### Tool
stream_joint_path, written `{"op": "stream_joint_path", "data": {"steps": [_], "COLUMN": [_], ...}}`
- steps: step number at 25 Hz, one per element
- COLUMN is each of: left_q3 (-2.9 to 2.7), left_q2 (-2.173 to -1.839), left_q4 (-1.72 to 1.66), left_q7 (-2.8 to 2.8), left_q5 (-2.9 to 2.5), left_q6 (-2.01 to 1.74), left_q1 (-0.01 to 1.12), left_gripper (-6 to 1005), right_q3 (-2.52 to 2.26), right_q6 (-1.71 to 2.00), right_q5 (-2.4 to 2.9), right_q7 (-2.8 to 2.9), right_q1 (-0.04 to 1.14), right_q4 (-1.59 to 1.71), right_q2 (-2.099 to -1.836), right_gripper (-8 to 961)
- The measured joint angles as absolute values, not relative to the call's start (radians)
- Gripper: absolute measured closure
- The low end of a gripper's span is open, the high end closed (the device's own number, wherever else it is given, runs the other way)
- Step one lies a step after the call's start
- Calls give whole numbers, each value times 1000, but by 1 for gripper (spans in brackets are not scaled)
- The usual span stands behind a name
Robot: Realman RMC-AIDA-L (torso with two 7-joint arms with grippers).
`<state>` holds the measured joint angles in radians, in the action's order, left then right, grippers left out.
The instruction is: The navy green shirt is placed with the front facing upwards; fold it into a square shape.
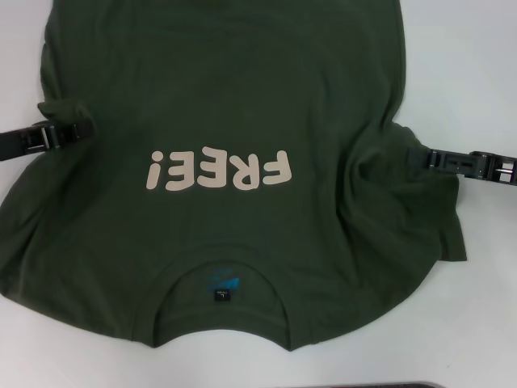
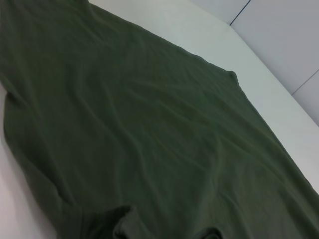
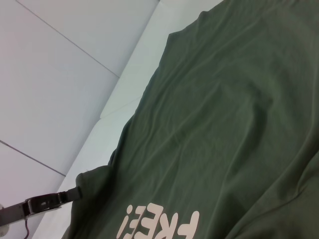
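Left gripper (image 1: 81, 129) at nine o'clock, right gripper (image 1: 420, 156) at three — the left clamped on the navy green shirt (image 1: 218, 105), the right open over its edge; its long axis runs twelve-to-six between them.

A plain white bench (image 1: 477, 89) carries everything here. Spread flat on it, front up, lies the navy green shirt (image 1: 226, 97), its collar at the near edge and its hem running off the far side of the head view. Cream "FREE!" letters (image 1: 218, 170) cross the chest, upside down from the head camera. Bare bench shows on both sides and beyond the sleeves.
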<state>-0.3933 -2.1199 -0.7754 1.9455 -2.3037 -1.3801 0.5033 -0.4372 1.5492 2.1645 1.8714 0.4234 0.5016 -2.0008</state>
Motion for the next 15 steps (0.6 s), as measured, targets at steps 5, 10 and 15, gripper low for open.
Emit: {"op": "stream_joint_path", "data": {"steps": [5, 10, 15], "left_q3": [-395, -435, -495], "left_q2": [-2121, -2122, -2132], "left_q4": [-774, -771, -769], "left_q7": [1940, 1937, 1935], "left_q5": [-2306, -2315, -2316], "left_q6": [-1400, -1424, -1409], "left_q1": [503, 501, 495], "left_gripper": [970, 970, 801], "right_q3": [-437, -437, -437], "right_q6": [1549, 1547, 1542], "right_q5": [2165, 2166, 2166], "right_q7": [1871, 1871, 1872], "right_q1": [423, 423, 423], "right_q4": [502, 502, 502], "right_q2": [-2000, -2000, -2000], "right_gripper": [26, 26, 26]}}
